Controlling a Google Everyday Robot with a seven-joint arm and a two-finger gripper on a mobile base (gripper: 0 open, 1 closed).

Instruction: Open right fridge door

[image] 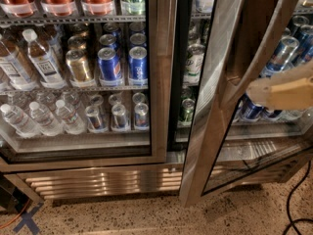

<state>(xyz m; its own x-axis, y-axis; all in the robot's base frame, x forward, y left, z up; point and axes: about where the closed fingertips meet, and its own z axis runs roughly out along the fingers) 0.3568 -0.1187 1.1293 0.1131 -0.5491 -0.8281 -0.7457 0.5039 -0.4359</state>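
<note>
The right fridge door [204,116] is a glass pane in a wide brushed-steel frame. It stands partly open, its free edge swung out toward me and its bottom corner low over the floor. Through the gap I see cans on the inner shelves [188,109]. My gripper [254,92] is the beige end of the arm that enters from the right edge. It sits in front of the door's glass at mid height, just right of the handle. The left fridge door [159,82] is closed, with water bottles, gold cans and blue cans behind it.
A steel vent grille [102,180] runs along the fridge base. On the speckled floor a black cable [293,207] lies at the lower right. A blue tape cross [27,220] and an orange cord mark the lower left corner.
</note>
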